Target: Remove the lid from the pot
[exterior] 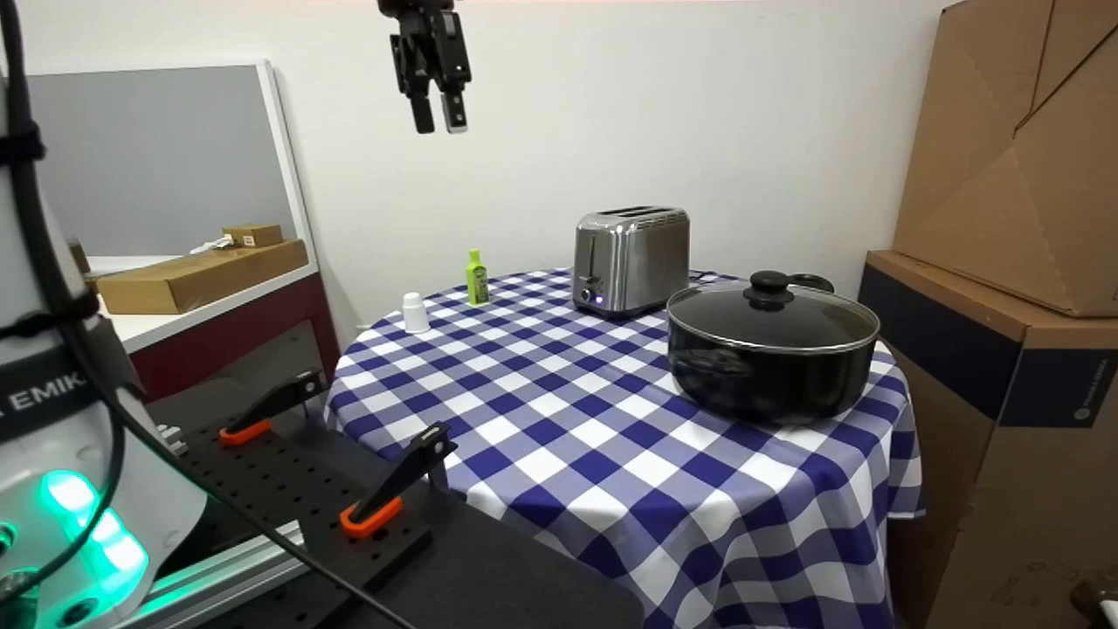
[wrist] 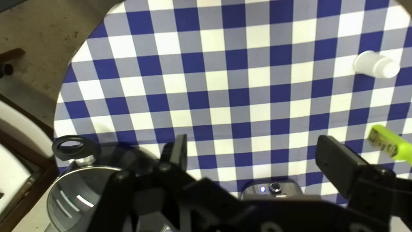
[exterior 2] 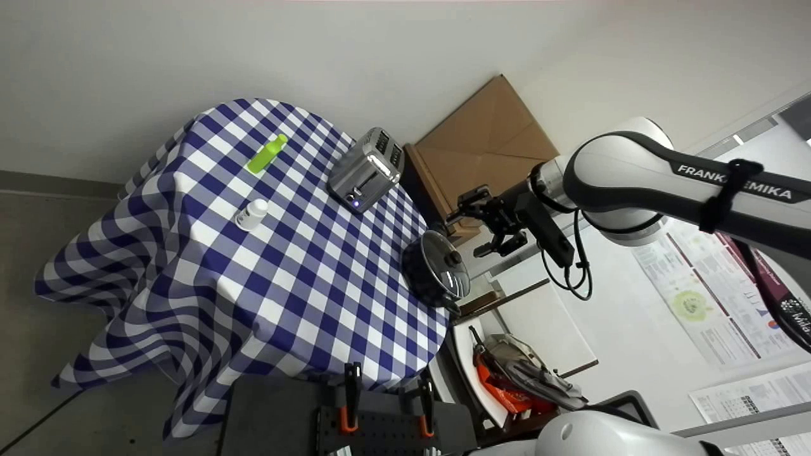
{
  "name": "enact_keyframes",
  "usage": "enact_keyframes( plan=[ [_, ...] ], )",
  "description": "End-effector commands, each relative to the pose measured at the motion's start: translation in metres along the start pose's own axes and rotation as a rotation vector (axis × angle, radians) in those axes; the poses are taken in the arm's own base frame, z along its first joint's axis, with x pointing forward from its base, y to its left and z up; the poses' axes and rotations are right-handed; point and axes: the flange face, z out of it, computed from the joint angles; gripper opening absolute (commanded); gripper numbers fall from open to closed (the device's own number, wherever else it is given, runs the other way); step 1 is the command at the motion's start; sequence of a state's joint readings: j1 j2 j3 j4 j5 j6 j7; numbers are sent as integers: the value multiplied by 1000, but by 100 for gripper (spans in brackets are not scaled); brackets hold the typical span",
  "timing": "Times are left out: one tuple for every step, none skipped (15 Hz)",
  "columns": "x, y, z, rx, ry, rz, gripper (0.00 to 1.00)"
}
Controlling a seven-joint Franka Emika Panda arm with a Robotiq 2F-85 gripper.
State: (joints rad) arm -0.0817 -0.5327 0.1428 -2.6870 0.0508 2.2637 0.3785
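A glass lid [exterior: 790,320], metal-rimmed and dark-knobbed, sits on a round black pot [exterior: 769,381], well below the gripper [exterior: 441,124] and off to one side; I cannot make out the pot's contents. The gripper hangs in mid-air, its jaws spread wide. Beneath its level, too, a boxy silver toaster [exterior: 631,262], a lime-green bottle [exterior: 477,281] and a small white container [exterior 2: 251,215] stand on a blue-and-white checked tablecloth [exterior: 541,402].

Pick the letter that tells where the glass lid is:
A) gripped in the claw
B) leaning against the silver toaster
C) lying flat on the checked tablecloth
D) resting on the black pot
D: in both exterior views the lid rests on the pot, while the claw stands open with nothing in it.
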Motion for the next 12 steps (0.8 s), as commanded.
enact_keyframes(
  plan=[
    [53, 34, 20, -30, 46, 95, 100],
    [68, 45, 25, -33, 62, 122, 100],
    [84, 58, 32, -29, 79, 158, 100],
    [99, 67, 37, -26, 98, 196, 100],
    [115, 77, 44, -17, 119, 238, 100],
    [129, 85, 49, -4, 145, 275, 100],
    [145, 93, 57, 19, 171, 314, 100],
    [158, 100, 62, 28, 193, 344, 100],
    [172, 107, 72, 33, 205, 374, 100],
    [183, 113, 81, 34, 212, 399, 100],
    [195, 121, 90, 33, 212, 420, 100],
    [204, 127, 99, 30, 212, 440, 100]
  ],
)
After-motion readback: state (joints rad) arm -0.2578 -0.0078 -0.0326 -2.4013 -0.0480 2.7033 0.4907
